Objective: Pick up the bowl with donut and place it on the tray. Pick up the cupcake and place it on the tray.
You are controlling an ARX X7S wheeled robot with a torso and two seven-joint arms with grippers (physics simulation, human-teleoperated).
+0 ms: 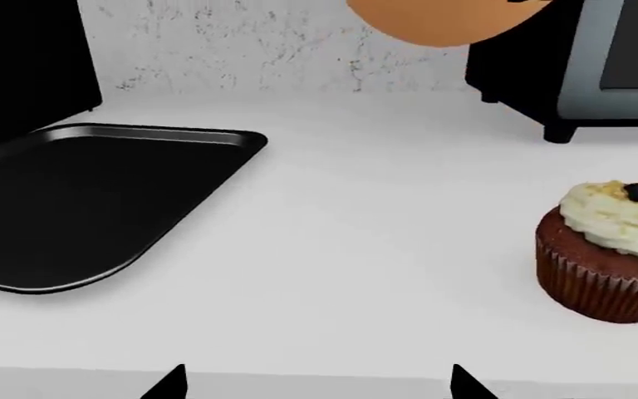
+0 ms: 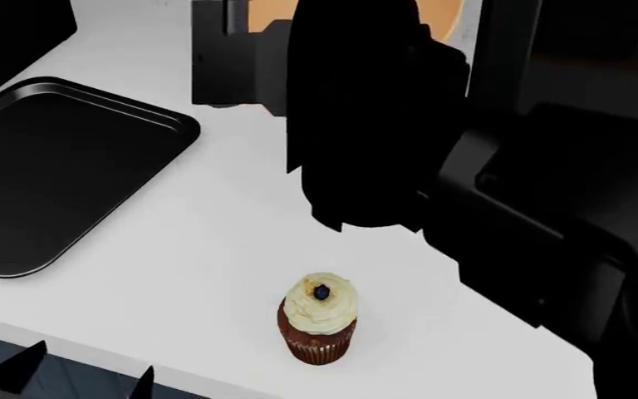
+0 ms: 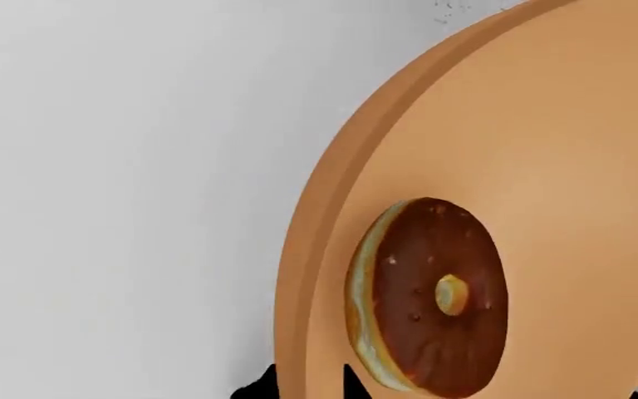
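R gripper (image 3: 308, 384): only dark finger tips show at the bottom edge of the right wrist view, one on each side of the bowl (image 3: 541, 166) rim, so it looks clamped on the rim. That's a judgement, since the contact itself sits at the frame edge. The rim pinch makes sense: bowl is too wide to span, so the wall is the only thing to grab.

The donut (image 3: 430, 299) lies inside the bowl, lower centre of that view, glaze side to the camera, pale underside toward the rim. It appears to rest on the inner wall near the grip; prob. slid there, can't confirm.

In the left wrist view the bowl's underside hangs at top centre w/ nothing under it, clear of the counter (image 1: 385, 249), so it's lifted. In the head view the R arm blocks nearly all of it; only orange slivers at top centre.

L gripper (image 1: 316, 384): two tips at the bottom edge of its own view, well apart, nothing between them, so it's open and idle. It's low at the near counter edge, likely parked out of the R arm's way.

Tray (image 2: 64, 166) fills the left of the head view, nothing on it. Cupcake (image 2: 319, 320) stands upright, lower centre, well apart from the tray, untouched. An oven (image 1: 585, 66) sits upper right in the left wrist view.

Next, as I read it: carry bowl left, level, over the tray.
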